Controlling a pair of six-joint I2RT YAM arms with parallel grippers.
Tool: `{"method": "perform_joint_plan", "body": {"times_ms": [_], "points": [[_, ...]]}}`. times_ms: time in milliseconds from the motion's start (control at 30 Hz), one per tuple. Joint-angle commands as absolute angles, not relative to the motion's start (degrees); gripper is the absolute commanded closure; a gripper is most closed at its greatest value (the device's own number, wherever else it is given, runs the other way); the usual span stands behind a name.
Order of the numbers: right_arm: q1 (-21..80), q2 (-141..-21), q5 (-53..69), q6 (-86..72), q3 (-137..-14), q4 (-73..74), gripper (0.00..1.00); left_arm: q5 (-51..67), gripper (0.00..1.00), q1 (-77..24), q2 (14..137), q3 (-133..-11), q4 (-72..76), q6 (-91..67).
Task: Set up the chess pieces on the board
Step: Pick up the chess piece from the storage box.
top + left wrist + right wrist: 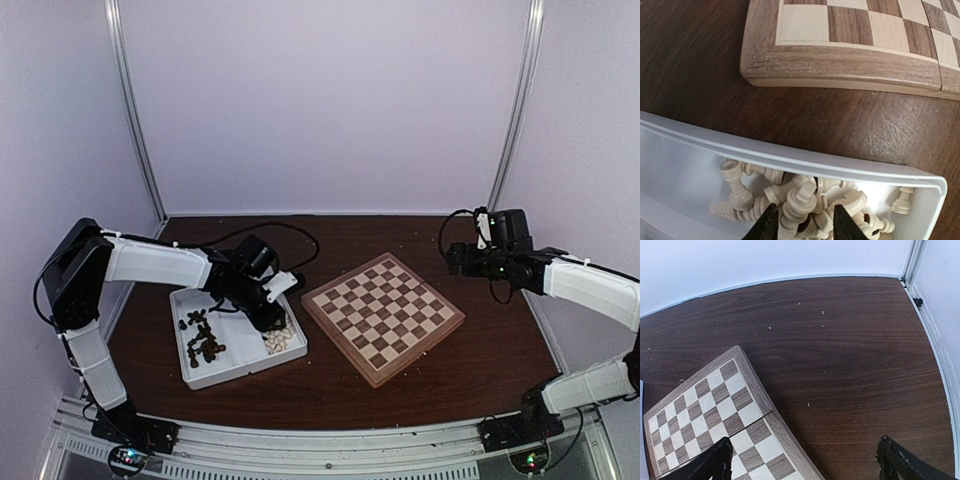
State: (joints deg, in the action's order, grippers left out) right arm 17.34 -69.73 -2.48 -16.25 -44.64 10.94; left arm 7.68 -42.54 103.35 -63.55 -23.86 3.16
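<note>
The board (383, 318) lies bare in the middle of the table, with no piece on its squares. The chess pieces are all in a white tray (240, 372): dark ones (205, 338) in its left compartment, cream ones (278, 338) in its right. My left gripper (268, 318) is down in the right compartment. In the left wrist view its black fingertips (765, 224) stand either side of a cream piece (801, 199) on top of the heap, with a gap still showing. My right gripper (805, 465) hangs wide open and empty over the table beside the board's edge (752, 385).
The tray's white rim (790, 161) lies close to the board's near wooden rim (840, 62), with a strip of dark table between. White walls and metal corner posts (135, 120) close the cell. The right arm (590, 285) hovers at the far right.
</note>
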Motion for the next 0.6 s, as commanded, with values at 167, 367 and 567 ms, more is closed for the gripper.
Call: {"method": "perform_joint_plan", "body": {"times_ms": [167,367,567], "points": [[17.31,-68.79,-3.12,-15.56,-46.05,11.79,0.01,4.80,0.65,-43.08,105.78,-65.04,-19.59,3.22],[17.31,-69.08,-2.87,-15.80,-46.23,11.92,0.01,2.21,0.79,-43.77,106.63,-65.70,-19.19,2.59],[17.31,-69.08,-2.56,-16.17,-46.08,11.95,0.01,2.57,0.87,-43.72,103.66,-64.06,-17.63,1.55]]}}
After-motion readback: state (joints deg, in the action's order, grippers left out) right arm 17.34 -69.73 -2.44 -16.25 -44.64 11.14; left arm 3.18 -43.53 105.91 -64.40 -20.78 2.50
